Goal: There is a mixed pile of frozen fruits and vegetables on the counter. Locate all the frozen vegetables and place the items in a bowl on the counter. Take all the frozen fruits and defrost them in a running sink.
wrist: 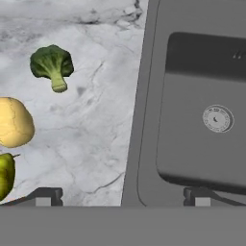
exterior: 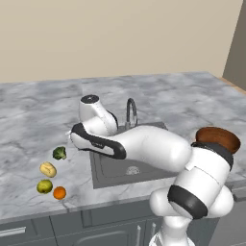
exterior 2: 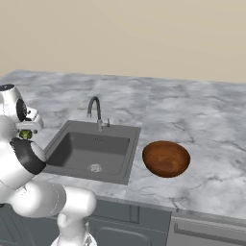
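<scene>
A: Where do your four pieces lie against the gripper (wrist: 122, 194)?

B: In the hand view your two finger tips (wrist: 47, 196) stand wide apart at the bottom, released, nothing between them. One tip is over the counter (wrist: 91, 129), the other over the sink (wrist: 202, 144), so the gripper straddles the sink's left rim. The broccoli floret (wrist: 52, 66) lies on the stone up and to the left of the tips, well apart. The potato (wrist: 14, 122) sits below it at the left edge, and the yellow-green fruit (wrist: 6, 174) is cut off by that edge, nearest the left tip but not touching it.

A: And from the base?

B: In the left base view you see all four in a loose cluster on the counter left of the sink: broccoli floret (exterior: 59, 153) farthest back, potato (exterior: 47, 169) next, then yellow-green fruit (exterior: 44, 186) and the orange ball (exterior: 59, 192) side by side near the front edge. None touch. Your hand hangs just right of the floret, over the sink's left rim.

A: Anything in the way?

B: The faucet (exterior: 130, 113) rises behind the basin, close behind your arm's forearm. The bowl (exterior 2: 166, 158) sits on the counter just right of the sink (exterior 2: 91, 151), empty, apart from the rim.

A: Room to move?

B: The stone between floret and sink rim is bare. The fruit and the orange ball lie close to the counter's front edge, above the dark cabinets (exterior: 72, 226); behind the pile the counter runs open to the wall (exterior: 120, 38)
</scene>
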